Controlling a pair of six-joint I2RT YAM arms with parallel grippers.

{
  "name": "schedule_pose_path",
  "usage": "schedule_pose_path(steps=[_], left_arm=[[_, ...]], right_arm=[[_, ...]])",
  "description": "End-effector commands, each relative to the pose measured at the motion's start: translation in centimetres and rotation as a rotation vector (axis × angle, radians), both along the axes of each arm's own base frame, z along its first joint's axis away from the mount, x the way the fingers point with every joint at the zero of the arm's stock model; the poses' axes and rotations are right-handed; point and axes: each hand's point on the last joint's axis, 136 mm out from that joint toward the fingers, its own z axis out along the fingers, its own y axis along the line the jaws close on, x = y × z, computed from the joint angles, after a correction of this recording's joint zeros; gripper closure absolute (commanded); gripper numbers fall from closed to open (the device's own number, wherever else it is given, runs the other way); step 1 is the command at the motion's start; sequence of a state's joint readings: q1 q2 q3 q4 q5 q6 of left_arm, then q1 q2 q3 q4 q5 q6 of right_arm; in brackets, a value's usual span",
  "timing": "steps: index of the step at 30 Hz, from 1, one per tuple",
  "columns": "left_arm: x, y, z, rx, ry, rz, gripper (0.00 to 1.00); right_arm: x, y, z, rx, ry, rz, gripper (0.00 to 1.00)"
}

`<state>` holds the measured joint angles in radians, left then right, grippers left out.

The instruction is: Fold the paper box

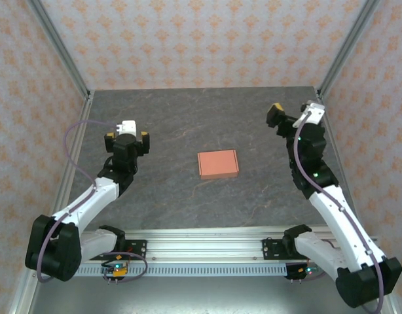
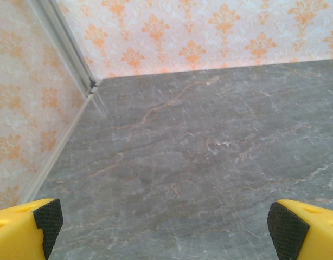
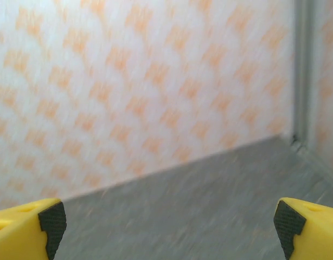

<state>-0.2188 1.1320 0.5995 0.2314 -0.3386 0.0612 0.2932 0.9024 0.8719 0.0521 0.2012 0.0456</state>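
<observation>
The paper box point(image 1: 218, 164) lies flat in the middle of the gray table point(image 1: 188, 118). The left gripper point(image 1: 127, 137) is far to the box's left, the right gripper point(image 3: 169, 227) far to its right. Both have jaws wide apart and hold nothing. There is bare table all around the box.

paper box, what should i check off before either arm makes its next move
1. The paper box lies flat in the middle of the table, between the arms: ok.
2. The left gripper is open, with nothing between its pads: ok.
3. The right gripper is open, with nothing between its pads: ok.
4. Both grippers are apart from the box, neither touching it: ok.
5. Box tabs fully tucked: cannot tell. From above it reads as a closed rectangle, and the seams are too small to see.
6. Right wrist view sharp enough to guide by: not ok, it is blurred.
</observation>
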Motion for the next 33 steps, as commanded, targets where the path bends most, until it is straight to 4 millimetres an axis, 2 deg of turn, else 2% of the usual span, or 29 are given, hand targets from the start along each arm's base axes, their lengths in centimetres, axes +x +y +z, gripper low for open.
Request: schedule_pose_path(steps=[1, 4, 6, 8, 12, 16, 19, 22, 23, 25, 26, 28, 33], left_arm=[[-0.2, 1.3, -0.9, -0.027, -0.020, 0.021, 0.00], [-0.3, 2.5, -2.9, -0.093, -0.042, 0.046, 0.00], [-0.2, 3.3, -4.2, -0.134, -0.045, 0.068, 0.00], [0.1, 3.6, -5.4, -0.154, -0.030, 0.068, 0.00], [0.9, 3.7, -7.3, -0.149, -0.021, 0.056, 0.00], [1.1, 4.0, -8.3, -0.163, -0.047, 0.045, 0.00], [2.0, 3.5, -9.9, -0.164, -0.020, 0.020, 0.00], [2.0, 3.4, -9.9, -0.166, -0.012, 0.013, 0.00], [2.1, 3.4, -10.0, -0.166, -0.009, 0.011, 0.00], [2.5, 2.5, -10.2, -0.164, 0.016, -0.045, 0.00], [2.8, 1.9, -10.3, -0.159, 0.038, -0.085, 0.00], [2.8, 1.8, -10.3, -0.163, 0.033, -0.088, 0.00], [2.8, 1.8, -10.3, -0.162, 0.033, -0.087, 0.00]], right_arm=[[1.0, -2.9, -5.6, -0.203, 0.123, -0.181, 0.01], [1.2, -3.7, -11.5, -0.171, 0.217, -0.227, 0.01], [1.0, -4.0, -13.5, -0.145, 0.193, -0.215, 0.01], [1.0, -3.4, -15.5, -0.147, 0.180, -0.123, 0.01], [0.9, -4.1, -19.6, -0.290, 0.260, -0.122, 0.01], [1.5, -4.9, -23.1, -0.209, 0.282, -0.136, 0.01], [2.9, -5.1, -22.9, -0.190, 0.237, -0.119, 0.01], [4.9, -4.3, -24.8, -0.184, 0.351, -0.037, 0.01], [5.1, -4.7, -25.6, -0.170, 0.372, -0.044, 0.01], [5.4, -6.3, -27.1, -0.095, 0.355, -0.080, 0.01], [5.5, -6.6, -26.8, -0.090, 0.331, -0.091, 0.01], [5.3, -6.5, -27.3, -0.095, 0.386, -0.084, 0.01], [5.0, -7.2, -26.9, -0.093, 0.363, -0.140, 0.01]])
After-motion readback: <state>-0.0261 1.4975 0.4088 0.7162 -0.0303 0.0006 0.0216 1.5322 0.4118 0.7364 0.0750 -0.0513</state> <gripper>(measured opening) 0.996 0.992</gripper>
